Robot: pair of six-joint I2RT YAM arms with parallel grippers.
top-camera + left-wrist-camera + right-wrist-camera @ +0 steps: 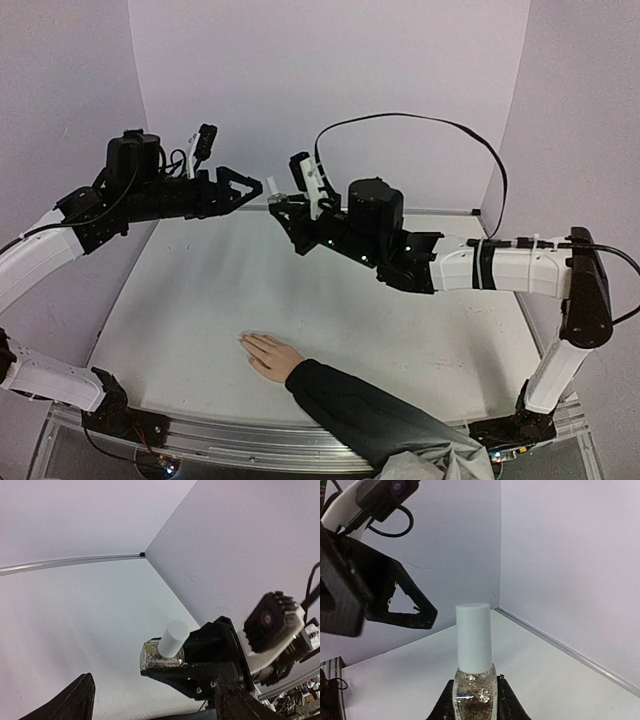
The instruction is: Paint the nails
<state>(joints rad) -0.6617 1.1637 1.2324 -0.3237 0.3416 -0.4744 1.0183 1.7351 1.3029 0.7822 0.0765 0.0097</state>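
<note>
A light-skinned hand (270, 356) with a dark sleeve lies flat on the table near the front, fingers pointing left. Its nails (246, 343) are too small to make out. My right gripper (283, 206) is shut on a small clear glass bottle of glitter polish (474, 696) with a white cap (474, 637), held upright high above the table's back middle. The bottle also shows in the left wrist view (161, 656). My left gripper (243, 187) is open and empty, just left of the bottle's cap, at the same height. In its own view its black fingers (75, 700) frame the bottle.
White walls close the table (200, 300) at the back and sides, with a metal strip (70, 561) along the back edge. A black cable (430, 125) arcs over the right arm. The sleeved forearm (370, 410) crosses the front edge.
</note>
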